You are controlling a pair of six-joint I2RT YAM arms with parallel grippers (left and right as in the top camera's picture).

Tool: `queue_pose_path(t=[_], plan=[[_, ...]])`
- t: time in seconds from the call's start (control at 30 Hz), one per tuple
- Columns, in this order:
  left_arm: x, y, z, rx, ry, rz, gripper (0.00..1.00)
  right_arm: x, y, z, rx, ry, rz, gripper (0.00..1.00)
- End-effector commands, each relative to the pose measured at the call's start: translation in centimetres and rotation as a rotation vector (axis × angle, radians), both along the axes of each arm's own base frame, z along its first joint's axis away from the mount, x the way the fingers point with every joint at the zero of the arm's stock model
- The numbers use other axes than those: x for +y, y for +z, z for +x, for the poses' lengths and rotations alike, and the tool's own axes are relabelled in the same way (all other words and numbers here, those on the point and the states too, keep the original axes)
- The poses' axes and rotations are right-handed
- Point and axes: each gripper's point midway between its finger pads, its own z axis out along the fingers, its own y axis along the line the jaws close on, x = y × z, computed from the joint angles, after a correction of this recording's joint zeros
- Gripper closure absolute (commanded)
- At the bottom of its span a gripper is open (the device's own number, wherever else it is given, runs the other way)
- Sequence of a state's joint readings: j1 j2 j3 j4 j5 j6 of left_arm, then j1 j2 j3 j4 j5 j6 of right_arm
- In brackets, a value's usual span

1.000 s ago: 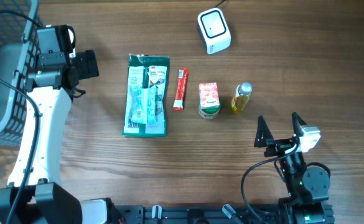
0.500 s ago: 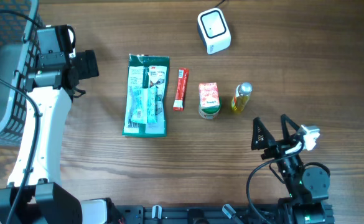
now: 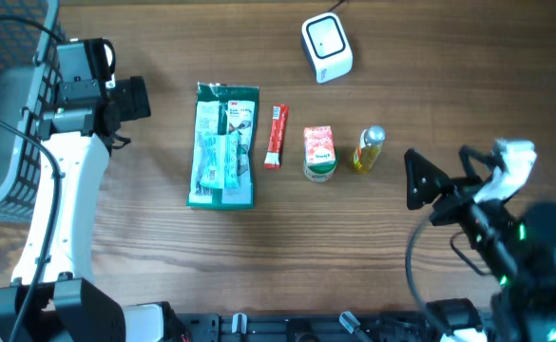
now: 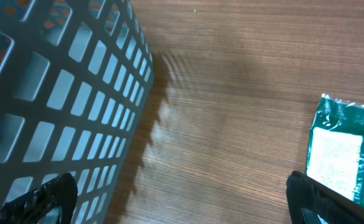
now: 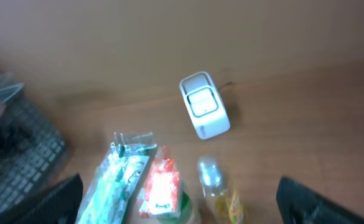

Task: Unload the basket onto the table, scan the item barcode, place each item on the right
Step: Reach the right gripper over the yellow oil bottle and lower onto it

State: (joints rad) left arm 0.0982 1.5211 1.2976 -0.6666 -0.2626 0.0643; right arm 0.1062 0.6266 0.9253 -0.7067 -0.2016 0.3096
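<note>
Right gripper (image 3: 446, 177) now higher, lower right, jaws wide, empty; left gripper (image 3: 133, 99) upper left, also wide, empty; wooden table (image 3: 258, 256).

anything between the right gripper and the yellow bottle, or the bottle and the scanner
Nothing visible. Only bare table lies between the open right gripper and the yellow bottle, and between the bottle and the white scanner.

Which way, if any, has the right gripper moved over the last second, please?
Yes. In the overhead view the right gripper moved up-frame, from below the yellow bottle to beside it.
</note>
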Motion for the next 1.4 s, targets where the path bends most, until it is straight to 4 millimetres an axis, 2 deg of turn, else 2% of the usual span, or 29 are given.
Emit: queue_pose_path(t=[0.0,0.03,0.1,0.2,0.23,0.33,0.57,0.67,0.9,1.03,1.37], plan=[[0.1,0.2,0.1,-0.002,-0.005,0.009,0.00,0.0,1.1,2.7,0.168,0.008,-0.064,0.00],[0.1,0.2,0.1,-0.002,-0.005,0.009,0.00,0.1,0.8,3.1,0.266,0.014,-0.072,0.00],[0.1,0.2,0.1,-0.002,-0.005,0.009,0.00,0.2,0.7,4.3,0.339,0.015,-0.080,0.00],[0.1,0.2,0.1,-0.002,-0.005,0.009,0.00,0.7,-1.4,6.0,0.414,0.064,-0.117,0.00],[0.1,0.2,0.1,-0.002,-0.005,0.009,0.00,1.4,-2.2,6.1,0.449,0.095,-0.098,0.00],[0.1,0.2,0.1,-0.002,-0.005,0.009,0.00,2.3,-4.3,6.5,0.530,0.153,-0.088,0.13],[0.1,0.2,0.1,-0.002,-0.005,0.009,0.00,2.0,-9.0,7.2,0.720,0.142,-0.107,0.13],[0.1,0.2,0.1,-0.002,-0.005,0.009,0.00,2.0,-10.7,7.6,0.770,0.131,-0.151,0.13],[0.1,0.2,0.1,-0.002,-0.005,0.009,0.00,2.9,-12.9,8.5,0.790,0.106,-0.277,0.13],[0.1,0.2,0.1,-0.002,-0.005,0.009,0.00,4.0,-14.0,9.0,0.804,0.132,-0.292,0.13],[0.1,0.2,0.1,-0.002,-0.005,0.009,0.00,4.6,-17.4,10.6,0.858,0.139,-0.303,0.13]])
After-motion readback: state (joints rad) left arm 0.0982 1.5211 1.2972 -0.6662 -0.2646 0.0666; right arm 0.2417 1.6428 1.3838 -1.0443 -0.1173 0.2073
